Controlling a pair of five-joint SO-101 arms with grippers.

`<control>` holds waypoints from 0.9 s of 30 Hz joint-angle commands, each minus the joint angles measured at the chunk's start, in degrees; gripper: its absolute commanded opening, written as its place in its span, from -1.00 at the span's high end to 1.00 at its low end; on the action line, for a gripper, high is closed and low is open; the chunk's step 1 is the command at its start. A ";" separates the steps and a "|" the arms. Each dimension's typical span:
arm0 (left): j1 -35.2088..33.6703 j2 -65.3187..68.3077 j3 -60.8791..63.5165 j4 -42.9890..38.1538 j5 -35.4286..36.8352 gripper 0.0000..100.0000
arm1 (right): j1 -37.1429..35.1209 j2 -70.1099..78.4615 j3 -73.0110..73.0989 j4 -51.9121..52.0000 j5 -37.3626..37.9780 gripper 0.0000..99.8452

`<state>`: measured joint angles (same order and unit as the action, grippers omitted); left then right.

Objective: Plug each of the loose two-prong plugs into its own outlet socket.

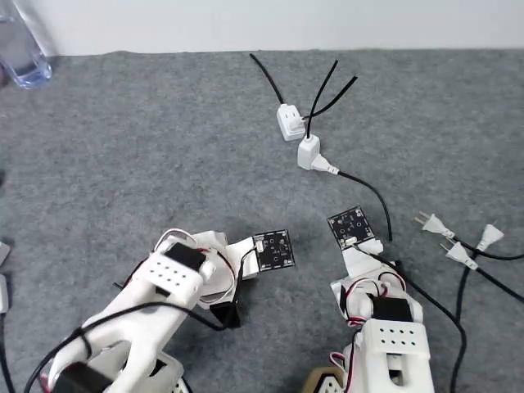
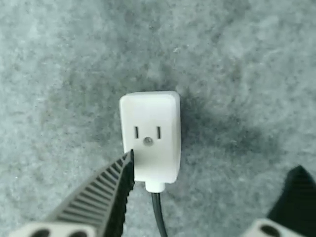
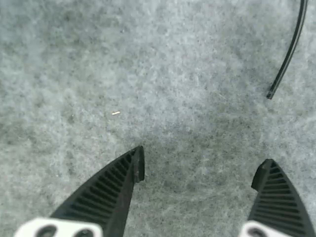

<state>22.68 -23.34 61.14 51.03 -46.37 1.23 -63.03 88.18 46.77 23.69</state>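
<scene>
Grey carpet [image 1: 123,180] covers the table. In the left wrist view, the left gripper [image 2: 214,165] is spread wide over a white outlet socket [image 2: 150,136] that lies face up with its slots showing. The socket's black cord [image 2: 159,217] is cut off by the frame. One ribbed fingertip [image 2: 126,170] overlaps the socket's corner, but whether they touch cannot be judged. The right gripper [image 3: 203,158] is also spread, over bare carpet near a black cable end [image 3: 285,64]. From above, an upturned socket [image 1: 289,121] lies far across the table. Just beside it is a second socket [image 1: 308,152] with a white plug [image 1: 325,166] seated in it. A loose two-prong plug [image 1: 431,223] and a second loose plug [image 1: 460,255] lie to the right of the right arm. Near them is a third plug [image 1: 490,237] whose prongs are hard to make out.
</scene>
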 commanded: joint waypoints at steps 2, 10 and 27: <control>-0.44 11.78 -11.30 6.24 -0.53 0.28 | 0.04 -0.57 -0.70 -1.27 -0.53 0.32; -1.41 25.93 -24.75 14.77 -0.44 0.30 | 0.04 -0.57 -0.70 -1.27 -0.53 0.32; -1.67 14.59 -30.55 18.99 -0.62 0.30 | 0.04 -0.57 -0.70 -1.27 -0.53 0.32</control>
<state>21.45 -5.32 32.31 69.32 -46.20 1.23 -63.03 88.18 46.77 23.69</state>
